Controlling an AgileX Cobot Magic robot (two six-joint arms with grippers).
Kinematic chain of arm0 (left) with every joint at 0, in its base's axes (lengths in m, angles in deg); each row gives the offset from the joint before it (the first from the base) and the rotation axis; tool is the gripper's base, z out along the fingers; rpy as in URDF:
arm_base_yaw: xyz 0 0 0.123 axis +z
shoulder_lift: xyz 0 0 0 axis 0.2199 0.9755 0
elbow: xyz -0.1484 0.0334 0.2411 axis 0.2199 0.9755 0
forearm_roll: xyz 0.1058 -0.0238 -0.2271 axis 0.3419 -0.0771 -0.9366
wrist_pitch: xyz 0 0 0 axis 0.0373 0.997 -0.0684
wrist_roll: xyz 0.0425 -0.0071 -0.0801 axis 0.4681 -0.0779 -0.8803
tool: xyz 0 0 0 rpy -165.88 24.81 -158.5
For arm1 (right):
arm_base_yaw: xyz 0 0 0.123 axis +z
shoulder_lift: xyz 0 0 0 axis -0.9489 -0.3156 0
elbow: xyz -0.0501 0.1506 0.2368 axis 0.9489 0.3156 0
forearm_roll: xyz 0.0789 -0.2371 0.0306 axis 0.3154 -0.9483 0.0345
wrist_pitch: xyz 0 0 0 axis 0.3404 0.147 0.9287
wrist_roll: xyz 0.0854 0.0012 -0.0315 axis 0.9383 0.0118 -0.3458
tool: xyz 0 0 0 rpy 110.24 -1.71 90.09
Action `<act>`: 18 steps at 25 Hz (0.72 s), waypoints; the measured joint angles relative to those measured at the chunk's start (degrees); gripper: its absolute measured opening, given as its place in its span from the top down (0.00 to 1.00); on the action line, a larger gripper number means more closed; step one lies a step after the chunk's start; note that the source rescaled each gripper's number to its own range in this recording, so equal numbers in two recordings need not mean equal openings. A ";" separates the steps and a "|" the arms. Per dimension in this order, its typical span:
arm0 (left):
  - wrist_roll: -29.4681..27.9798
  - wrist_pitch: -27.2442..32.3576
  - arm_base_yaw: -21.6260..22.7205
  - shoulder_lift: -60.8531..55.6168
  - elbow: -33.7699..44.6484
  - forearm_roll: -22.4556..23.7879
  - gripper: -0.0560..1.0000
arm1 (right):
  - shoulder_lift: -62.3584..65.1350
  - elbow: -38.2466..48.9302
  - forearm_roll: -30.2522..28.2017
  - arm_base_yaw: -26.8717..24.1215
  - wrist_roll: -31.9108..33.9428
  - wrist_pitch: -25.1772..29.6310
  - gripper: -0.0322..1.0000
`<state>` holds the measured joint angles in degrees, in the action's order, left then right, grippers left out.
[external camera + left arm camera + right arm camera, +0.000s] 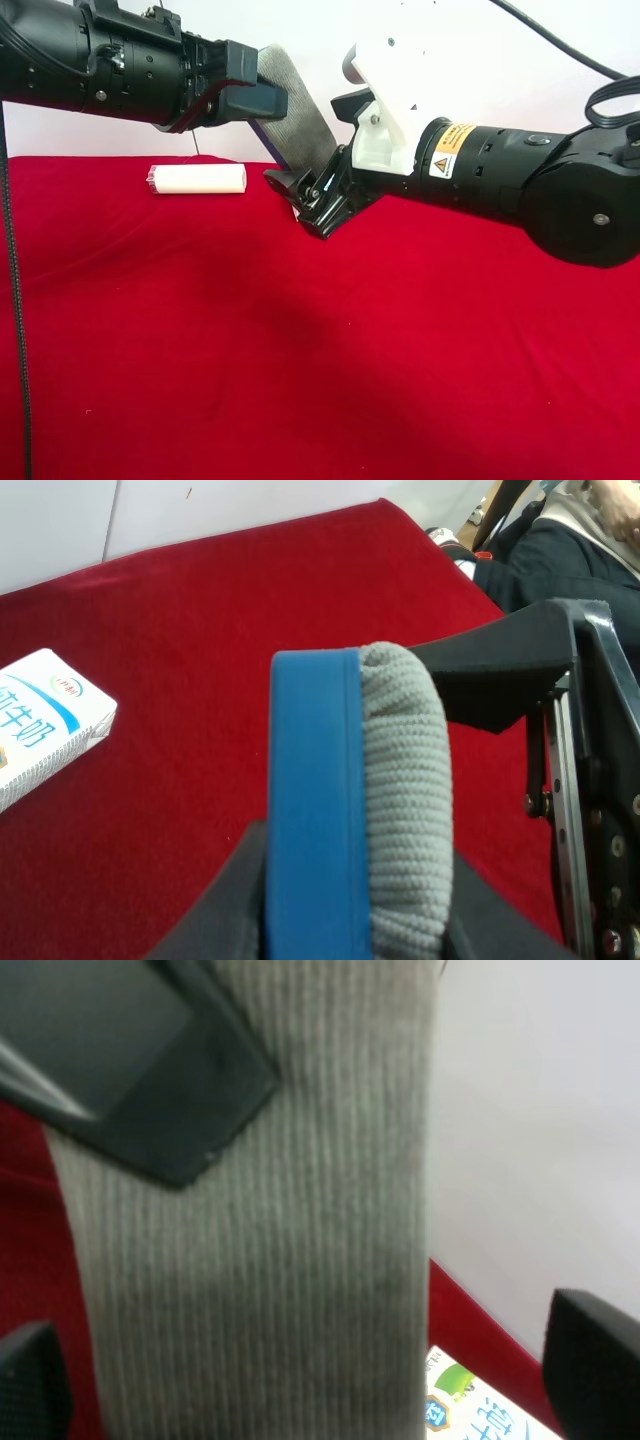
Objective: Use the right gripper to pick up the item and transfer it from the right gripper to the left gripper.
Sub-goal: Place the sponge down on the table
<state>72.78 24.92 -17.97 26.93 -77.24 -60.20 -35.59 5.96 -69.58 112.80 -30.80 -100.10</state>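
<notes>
The left gripper (pixel 257 82), the all-black one at the exterior high view's left, was clamped on the upper end of the board eraser (pixel 300 100). Its wrist view showed the blue base (pixel 310 780) and the grey felt face (pixel 405 780) pinched edge-on between the two blocky jaws. The eraser hung tilted in the air above the red cloth (pixel 300 360), its lower end sloping down to the right gripper (pixel 310 142). That gripper, on the arm with the white housing and yellow sticker, had its jaws spread apart on either side of the eraser's lower end. In its wrist view one black fingertip (pixel 592 1360) stood clear of the felt, while the other fingertip (pixel 30 1385) sat at the opposite edge, where contact could not be judged. Farther out, a cream cylinder (pixel 198 180) lay on its side near the back edge of the cloth. A white printed carton (pixel 45 730) lay flat on the cloth as well, apart from the eraser; what it held could not be seen
</notes>
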 joint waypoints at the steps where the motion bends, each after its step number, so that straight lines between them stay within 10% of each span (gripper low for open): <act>1: 0.00 0.00 0.00 0.00 0.00 0.00 0.94 | 0.00 0.00 0.00 0.00 0.00 0.00 0.16; 18: 0.00 0.00 0.00 0.04 0.00 0.06 0.94 | 0.00 0.00 0.31 0.00 0.00 -0.02 0.01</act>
<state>72.78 24.92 -17.97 26.98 -77.24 -60.14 -35.59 5.96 -69.27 112.80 -30.80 -100.11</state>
